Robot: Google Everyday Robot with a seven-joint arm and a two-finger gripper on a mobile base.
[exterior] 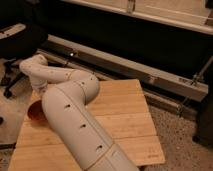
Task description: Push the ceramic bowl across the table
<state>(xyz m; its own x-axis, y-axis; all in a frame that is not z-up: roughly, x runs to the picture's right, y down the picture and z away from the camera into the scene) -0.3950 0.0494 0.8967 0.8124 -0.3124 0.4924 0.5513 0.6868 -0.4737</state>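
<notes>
Spanning the table (125,107) from bottom centre, the white arm (75,127) fills the foreground. It bends at an elbow over the table's far-left part, runs left past the table edge, then turns down. Gripper (40,94) hangs at the end of that downturn, at the table's left edge, just above and beside the bowl (34,113). It is mostly hidden behind the thick arm link, so open or closed: cannot tell. Contact with the bowl: cannot tell either. Bowl is orange-red and glossy, sitting on the table near its left edge, about mid-depth, with its right part covered by the arm link. Table is light wood, joined planks. Behind it a long metal rail (130,67) runs diagonally along a dark wall. Office chair (17,37) stands top left, well apart from the table. Speckled floor (185,145) shows right of the table.
</notes>
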